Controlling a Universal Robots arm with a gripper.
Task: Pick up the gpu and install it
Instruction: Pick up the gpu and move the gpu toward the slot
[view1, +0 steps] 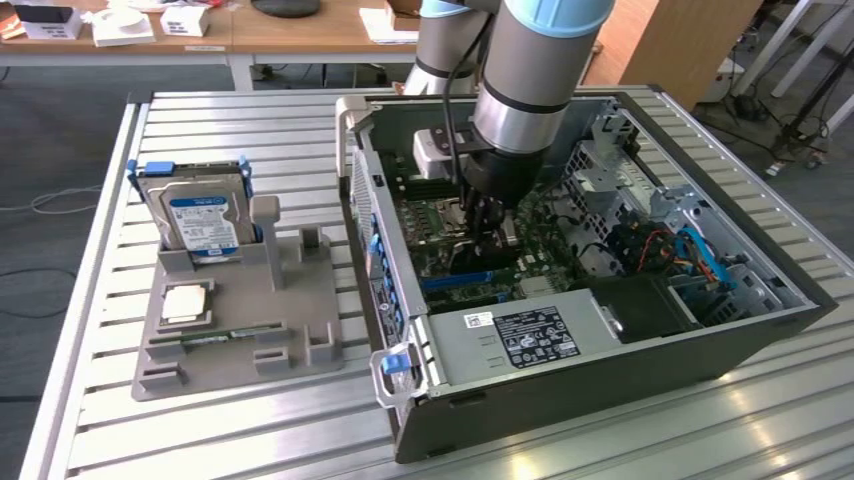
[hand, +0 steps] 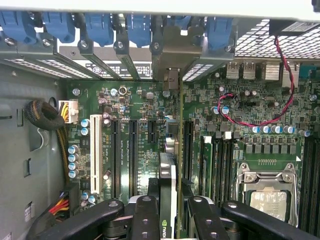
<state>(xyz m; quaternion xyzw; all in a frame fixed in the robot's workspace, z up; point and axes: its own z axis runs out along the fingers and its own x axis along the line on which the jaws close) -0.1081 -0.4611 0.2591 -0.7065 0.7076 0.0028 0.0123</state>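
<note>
Hand (hand: 175, 216) partly closed, pinching the gpu (hand: 168, 172) from both sides; I hold it edge-on over the motherboard (hand: 130, 100) inside the case (view1: 747, 330), bracket (hand: 170, 75) toward the rear openings, so it lines up with a slot.

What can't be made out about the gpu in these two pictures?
- Wrist view: the gpu stands edge-on, so its face is hidden; the gripper and the picture's edge cut off its near end.
- Exterior view: whether it sits in a slot, hidden behind the arm.
</note>
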